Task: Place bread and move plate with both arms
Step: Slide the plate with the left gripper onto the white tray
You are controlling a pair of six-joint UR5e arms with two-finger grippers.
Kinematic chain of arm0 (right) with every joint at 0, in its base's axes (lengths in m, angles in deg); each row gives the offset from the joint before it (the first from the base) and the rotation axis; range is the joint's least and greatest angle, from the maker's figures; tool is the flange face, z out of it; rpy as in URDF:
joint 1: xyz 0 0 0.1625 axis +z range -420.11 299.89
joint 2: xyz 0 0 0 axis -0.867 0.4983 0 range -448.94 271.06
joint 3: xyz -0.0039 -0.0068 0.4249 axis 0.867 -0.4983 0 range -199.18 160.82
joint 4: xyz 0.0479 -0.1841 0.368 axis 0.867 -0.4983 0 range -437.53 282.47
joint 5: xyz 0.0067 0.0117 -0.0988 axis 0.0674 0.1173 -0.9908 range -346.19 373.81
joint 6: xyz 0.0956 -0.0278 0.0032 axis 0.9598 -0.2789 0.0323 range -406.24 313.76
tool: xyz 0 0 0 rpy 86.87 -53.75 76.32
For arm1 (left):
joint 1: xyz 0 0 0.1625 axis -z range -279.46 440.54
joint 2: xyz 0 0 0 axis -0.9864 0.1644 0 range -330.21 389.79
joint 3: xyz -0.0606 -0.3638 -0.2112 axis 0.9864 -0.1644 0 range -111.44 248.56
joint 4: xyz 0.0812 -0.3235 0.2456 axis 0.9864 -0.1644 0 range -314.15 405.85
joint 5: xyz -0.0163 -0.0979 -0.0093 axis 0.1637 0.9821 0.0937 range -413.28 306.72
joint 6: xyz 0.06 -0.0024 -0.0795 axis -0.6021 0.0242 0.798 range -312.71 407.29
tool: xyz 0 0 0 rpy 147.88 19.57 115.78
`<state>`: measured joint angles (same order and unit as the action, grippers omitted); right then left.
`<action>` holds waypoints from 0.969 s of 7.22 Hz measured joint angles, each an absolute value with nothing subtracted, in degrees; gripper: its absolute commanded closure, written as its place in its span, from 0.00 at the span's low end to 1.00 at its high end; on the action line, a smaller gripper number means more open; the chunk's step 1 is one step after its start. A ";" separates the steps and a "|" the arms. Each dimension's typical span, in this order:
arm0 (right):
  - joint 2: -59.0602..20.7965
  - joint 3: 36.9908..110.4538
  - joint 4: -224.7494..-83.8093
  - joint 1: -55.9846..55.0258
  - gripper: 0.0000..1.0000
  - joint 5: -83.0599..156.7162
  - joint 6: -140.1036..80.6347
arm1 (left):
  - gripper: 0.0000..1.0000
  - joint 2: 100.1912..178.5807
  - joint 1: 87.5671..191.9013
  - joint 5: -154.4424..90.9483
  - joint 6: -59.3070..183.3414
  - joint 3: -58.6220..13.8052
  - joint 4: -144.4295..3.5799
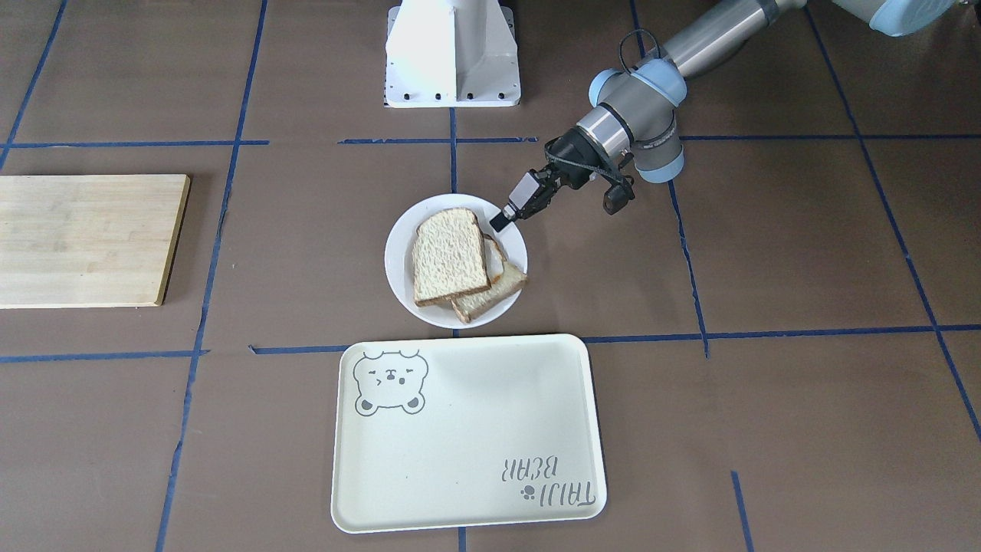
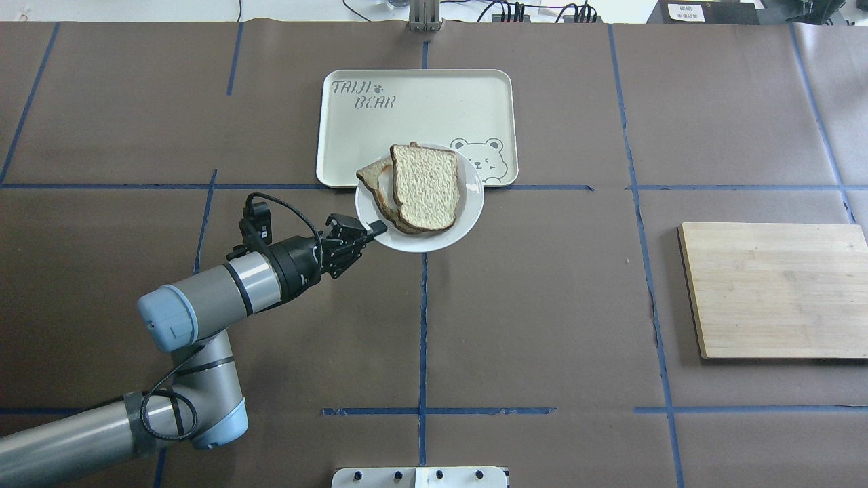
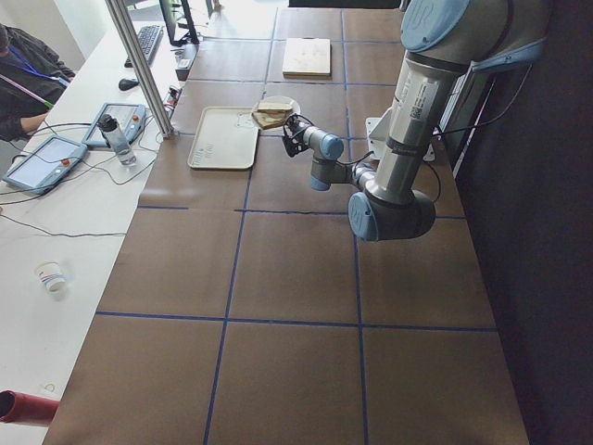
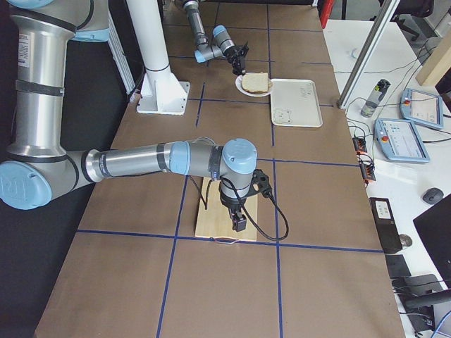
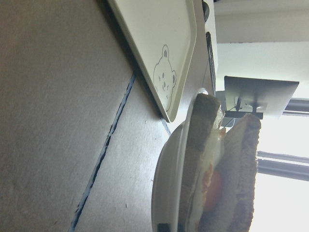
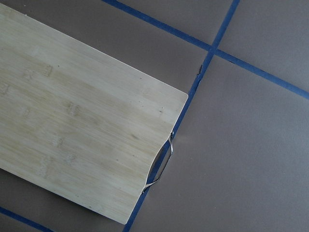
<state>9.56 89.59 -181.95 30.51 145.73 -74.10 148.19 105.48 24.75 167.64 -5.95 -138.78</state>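
Jaws of left gripper (image 2: 378, 229) clamp plate (image 1: 397, 264) rim at 8 o'clock overhead; right gripper (image 4: 239, 224): empty, open or closed cannot tell; bread (image 1: 451, 255) on plate; move onto tray (image 1: 475, 429) likely pending.

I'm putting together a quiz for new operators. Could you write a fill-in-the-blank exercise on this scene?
1. The left gripper has its jaws on the rim of the plate, which holds ____ slices.
2. The bread lies on ____ of the second slice.
3. The tray carries a drawing of a ____.
4. The cutting board is made of ____.

Missing words: two; top; bear; wood.
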 measured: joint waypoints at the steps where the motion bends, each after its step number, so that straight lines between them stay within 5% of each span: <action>1: 9.50 89.61 -181.95 30.51 0.00 145.73 -74.10 | 0.95 152.05 108.84 24.63 169.83 0.18 -138.69; 4: 9.28 89.49 -181.95 30.51 0.00 145.73 -74.10 | 0.88 165.07 113.66 24.67 171.65 19.41 -138.53; 5: 9.25 89.40 -181.95 30.50 0.00 145.73 -74.09 | 0.59 168.03 113.86 24.72 171.67 23.53 -138.46; 6: 9.26 89.33 -181.95 30.51 0.00 145.73 -74.10 | 0.16 169.55 113.84 24.84 171.53 25.80 -138.34; 7: 9.29 89.32 -181.95 30.50 0.00 145.73 -74.08 | 0.03 170.13 113.81 24.93 171.27 26.75 -138.18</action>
